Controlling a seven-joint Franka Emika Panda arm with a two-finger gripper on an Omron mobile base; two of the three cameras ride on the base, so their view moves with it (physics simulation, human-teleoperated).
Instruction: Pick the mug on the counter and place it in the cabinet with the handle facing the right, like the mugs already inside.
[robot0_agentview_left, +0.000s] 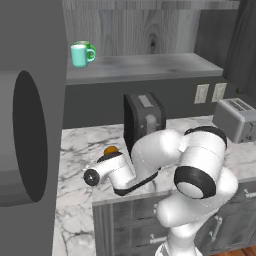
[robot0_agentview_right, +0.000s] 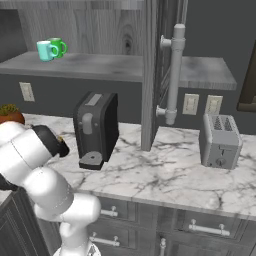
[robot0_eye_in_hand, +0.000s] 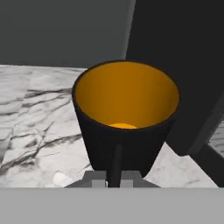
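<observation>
Gripper (robot0_eye_in_hand: 114, 177) closed on handle of the mug (robot0_eye_in_hand: 124, 127), the dark handle (robot0_eye_in_hand: 116, 164) running up black outer side in hand view; grey fingertips show on either side of handle, outside the mug. Mug upright, black outside, orange inside, mouth open toward cam. Handle made out in hand view. Sits on the counter (robot0_eye_in_hand: 35, 113), white marble w/ grey veins; base looks down on the marble, contact hidden by fingers at bottom.

Left base view: only orange rim of mug (robot0_agentview_left: 111, 149) showing, just above white wrist, arm bent low over counter front edge. Coffee machine (robot0_agentview_left: 144, 122), dark boxy, right behind/beside mug; in hand view same dark body (robot0_eye_in_hand: 183, 70) looms at right, close to mug, touching or not can't tell. Right base view: coffee machine (robot0_agentview_right: 96, 129) on counter (robot0_agentview_right: 165, 170), arm elbow at left, gripper area tucked behind dark joint.

Further out: toaster (robot0_agentview_left: 235, 119) silver, well to right on counter, apart from machine. Wall outlets (robot0_agentview_left: 210, 93) above counter, betw machine and toaster. Grey drawers (robot0_agentview_right: 200, 227) under worktop.

Up top: the cabinet (robot0_agentview_left: 145, 67), open grey shelf w/ wood-grain back. Teal mug (robot0_agentview_left: 80, 55) at shelf's left end, handle to right; green mug (robot0_agentview_left: 89, 48) just behind it, mostly covered. Rest of shelf bare surface.
</observation>
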